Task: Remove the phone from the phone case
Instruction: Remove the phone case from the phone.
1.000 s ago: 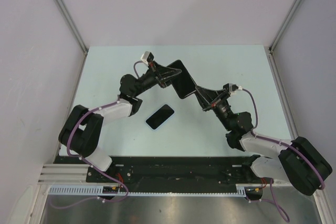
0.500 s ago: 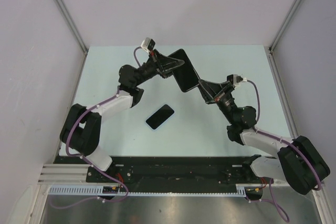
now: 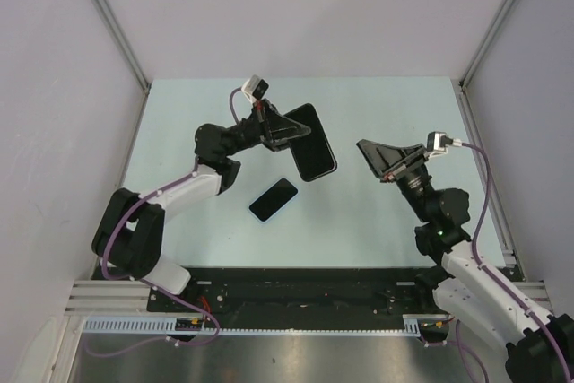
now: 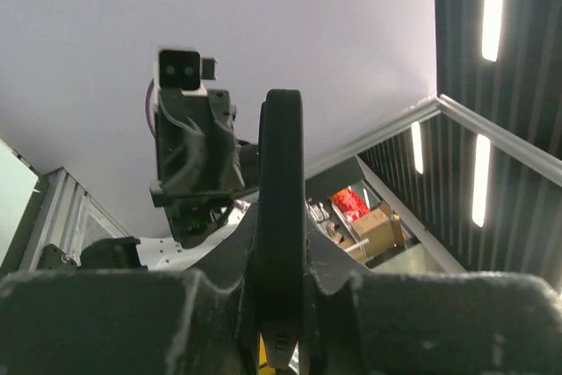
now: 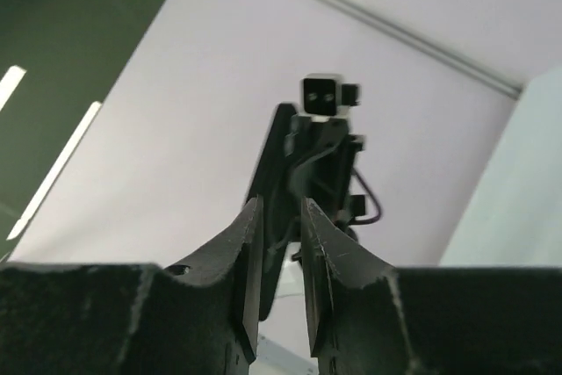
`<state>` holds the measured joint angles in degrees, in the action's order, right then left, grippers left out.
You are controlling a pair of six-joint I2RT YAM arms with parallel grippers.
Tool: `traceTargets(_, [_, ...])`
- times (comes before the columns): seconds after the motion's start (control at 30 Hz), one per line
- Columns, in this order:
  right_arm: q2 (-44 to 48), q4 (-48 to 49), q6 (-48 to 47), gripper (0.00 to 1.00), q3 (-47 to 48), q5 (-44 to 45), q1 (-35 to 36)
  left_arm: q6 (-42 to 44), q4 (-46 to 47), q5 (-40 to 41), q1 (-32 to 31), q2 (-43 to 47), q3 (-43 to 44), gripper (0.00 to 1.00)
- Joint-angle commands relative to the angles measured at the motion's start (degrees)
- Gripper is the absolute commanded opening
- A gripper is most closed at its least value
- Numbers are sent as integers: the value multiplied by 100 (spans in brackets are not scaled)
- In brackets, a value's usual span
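My left gripper is shut on one edge of a flat black phone-shaped slab and holds it tilted above the table. I cannot tell whether it is the phone case alone or has a phone in it. In the left wrist view the slab stands edge-on between the fingers. A second phone-shaped thing with a dark face and a pale blue rim lies flat on the table below it. My right gripper is slightly open, empty, and apart from the slab, to its right. The slab shows beyond its fingers.
The pale green table is bounded by white walls at the left, back and right. The left wrist camera faces the right gripper. A black rail runs along the near edge by the arm bases.
My right gripper has let go of the slab's lower right end and drawn back to the right. My left gripper has swung the slab a little, still holding it.
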<state>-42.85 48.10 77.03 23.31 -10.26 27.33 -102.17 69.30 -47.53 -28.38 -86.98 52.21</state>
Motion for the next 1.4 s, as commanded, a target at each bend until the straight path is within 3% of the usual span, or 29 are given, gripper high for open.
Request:
traceTargets(0.0, [172,-1617,-899,27,568,96,-140,-435,1481,-503,43,322,18,0])
traceTargets(0.17, [110,-3216,-1883,30,1429,49,52,-94,1052,-704,43,392,-158,0])
traceTargets(0.27, [75,-4140,-2788,33,2026,479,535,763,-26,-863,43,611,-237,0])
traceTargets(0.3, [58,-4411,-3095,36,2133,525,649,1099,-961,-863,43,699,-237,0])
traceTargets(0.4, [23,-4397,-3204,42,2248,219,818,2392,-2669,-776,43,1033,-80,0])
traceTargets(0.43, [-30,-4353,-3151,43,2239,61,826,2482,-2711,-749,43,1095,-79,0])
traceTargets(0.67, [-31,-3625,-2441,47,1924,-1109,826,1659,-1755,-775,96,885,-35,0])
traceTargets(0.8, [145,-2309,-1675,51,1370,-1329,809,674,-343,-653,122,569,-35,0])
traceTargets(0.93, [137,-1778,-1384,52,1079,-1356,835,-345,724,-416,122,209,26,0])
traceTargets(1.37, [75,-1197,-1015,47,912,-1496,853,-312,664,-187,210,278,105,0])
